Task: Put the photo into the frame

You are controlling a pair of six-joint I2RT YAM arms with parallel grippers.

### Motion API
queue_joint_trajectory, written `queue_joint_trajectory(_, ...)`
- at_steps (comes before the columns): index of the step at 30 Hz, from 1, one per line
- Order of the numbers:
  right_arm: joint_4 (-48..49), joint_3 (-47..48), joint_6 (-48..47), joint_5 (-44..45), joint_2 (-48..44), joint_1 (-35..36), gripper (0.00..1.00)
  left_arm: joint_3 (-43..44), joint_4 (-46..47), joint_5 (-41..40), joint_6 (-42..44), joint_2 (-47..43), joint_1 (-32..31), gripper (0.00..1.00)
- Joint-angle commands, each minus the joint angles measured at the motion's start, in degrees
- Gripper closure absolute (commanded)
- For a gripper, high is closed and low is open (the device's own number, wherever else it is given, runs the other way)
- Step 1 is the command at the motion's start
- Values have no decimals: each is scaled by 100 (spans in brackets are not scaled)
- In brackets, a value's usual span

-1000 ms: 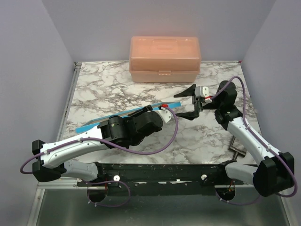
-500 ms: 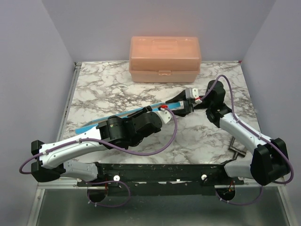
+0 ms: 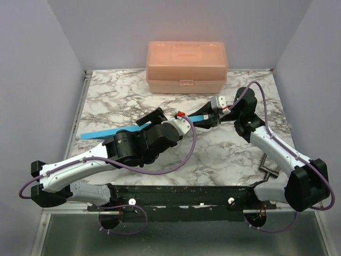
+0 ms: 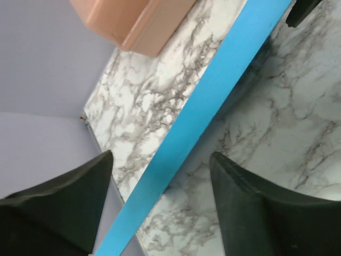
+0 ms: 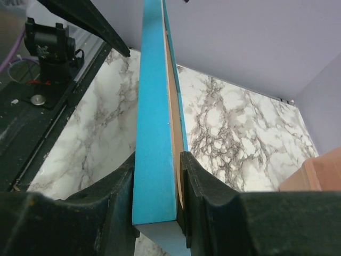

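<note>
Down at 8 o'clock the left arm (image 3: pixel 80 168) is stretching in over the marble bench (image 3: pixel 106 101) toward the middle. The left gripper (image 4: pixel 160 156) is standing open. Its dark fingers (image 4: pixel 64 208) are spread wide on either side of the frame (image 3: pixel 106 132), with a gap showing between each finger and the blue rim, so it is gripping nothing.

The frame is standing on edge, showing as a long bright blue strip. It is running from the 9 o'clock side of the bench to just past the middle, with its right end sitting a little nearer 12 o'clock. Seen from the left wrist, it is casting a dark shadow on the marble beside it. Seen from the right wrist, a light tan layer is showing along one face, just behind the blue edge.

At 12 o'clock a closed peach plastic box (image 3: pixel 186 66) is sitting at the far edge of the bench, well apart from the frame.

The right gripper (image 5: pixel 157 160) is clamping the right end of the frame, one finger pressing flat against each face. Behind it the right arm (image 3: pixel 274 149) is sloping back toward 4 o'clock, and a small metal fitting (image 3: pixel 269 169) is lying on the bench just beside that arm.
</note>
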Motion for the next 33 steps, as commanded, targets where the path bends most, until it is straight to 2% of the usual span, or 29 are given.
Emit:
queue_joint_trajectory(1, -292, 284, 1239, -103, -298, 44, 100, 479, 349, -312, -108, -148, 8, 17)
queue_joint_trajectory(6, 774, 225, 3322, 537, -545, 43, 100, 794, 478, -86, -209, -243, 4, 11)
queue_joint_trajectory(10, 675, 487, 4234, 822, -520, 44, 100, 984, 544, 117, -321, -300, 13, 7)
queue_joint_trajectory(17, -71, 705, 4913, 1188, -232, 21, 99, 1087, 535, 554, -860, -358, 67, 3)
queue_joint_trajectory(24, -1353, 646, 5291, 2623, 17, -126, 99, 759, 556, 1733, -1853, -451, 602, 1)
queue_joint_trajectory(29, -1467, 236, 5386, 3316, -19, -366, 100, 299, 643, 2616, -2504, -442, 1130, 1)
queue_joint_trajectory(33, -1493, -108, 5233, 3492, -50, -565, 99, -245, 856, 3248, -3104, -467, 1494, 1)
